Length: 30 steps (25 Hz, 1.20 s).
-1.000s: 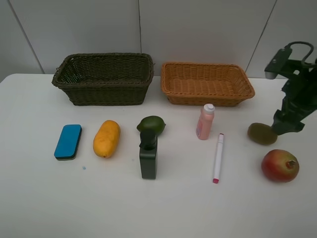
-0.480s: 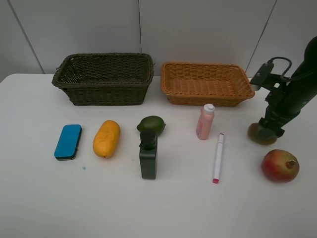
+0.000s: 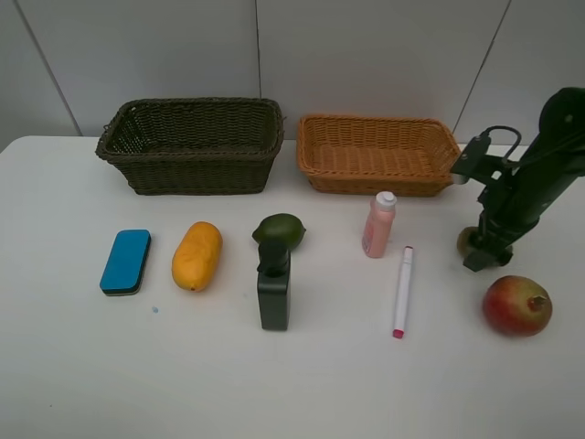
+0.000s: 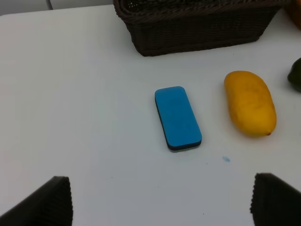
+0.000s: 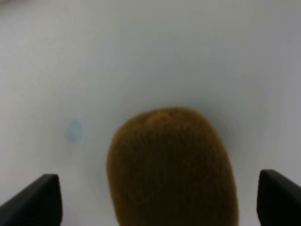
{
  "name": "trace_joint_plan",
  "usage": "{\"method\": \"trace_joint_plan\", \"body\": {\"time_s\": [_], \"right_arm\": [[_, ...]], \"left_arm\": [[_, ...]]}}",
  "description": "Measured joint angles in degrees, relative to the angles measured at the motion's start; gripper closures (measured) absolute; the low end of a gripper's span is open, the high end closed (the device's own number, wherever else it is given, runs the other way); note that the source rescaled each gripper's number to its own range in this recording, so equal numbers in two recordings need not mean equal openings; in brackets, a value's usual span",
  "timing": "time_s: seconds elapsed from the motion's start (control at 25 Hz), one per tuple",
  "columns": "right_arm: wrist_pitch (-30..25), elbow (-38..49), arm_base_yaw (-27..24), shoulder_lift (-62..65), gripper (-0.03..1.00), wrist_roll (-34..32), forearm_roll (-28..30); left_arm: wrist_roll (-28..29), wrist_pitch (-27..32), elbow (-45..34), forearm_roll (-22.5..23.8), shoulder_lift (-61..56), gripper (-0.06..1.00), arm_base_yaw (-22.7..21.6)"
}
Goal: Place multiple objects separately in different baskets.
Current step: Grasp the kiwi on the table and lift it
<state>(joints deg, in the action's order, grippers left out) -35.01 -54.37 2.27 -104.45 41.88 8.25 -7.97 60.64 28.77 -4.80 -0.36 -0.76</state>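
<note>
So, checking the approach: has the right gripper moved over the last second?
Yes. The right gripper moved left and down, from beside the kiwi to over it.

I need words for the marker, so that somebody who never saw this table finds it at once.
Find the orange-tan basket at the back right of the white table. A pink bottle stands in front of it, and the marker lies just past that bottle, nearer the front edge. It alone is long and thin: white with a pink tip.

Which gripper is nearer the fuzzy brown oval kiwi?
Right. The right gripper straddles the brown kiwi with open jaws; the left gripper hovers near the blue eraser block, far across the table.
</note>
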Motion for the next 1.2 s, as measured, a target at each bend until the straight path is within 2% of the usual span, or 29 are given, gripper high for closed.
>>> {"method": "trace_joint_plan", "body": {"time_s": [0.52,0.64,0.76,1.2], "right_arm": [[0.97,-0.02,0.00,-3.23,-0.02,0.00,0.00],[1.02,-0.02,0.00,-3.27,0.09,0.00,0.00],[1.02,-0.02,-0.04,-3.41,0.37,0.00,0.16],[2.09,-0.06,-0.47,-3.46,0.39,0.00,0.80]], "left_arm": [[0.00,0.00,0.00,0.00,-0.07,-0.06,0.00],[0.00,0.00,0.00,0.00,-0.07,-0.06,0.00],[0.00,0.00,0.00,0.00,-0.07,-0.06,0.00],[0.00,0.00,0.00,0.00,-0.07,-0.06,0.00]]}}
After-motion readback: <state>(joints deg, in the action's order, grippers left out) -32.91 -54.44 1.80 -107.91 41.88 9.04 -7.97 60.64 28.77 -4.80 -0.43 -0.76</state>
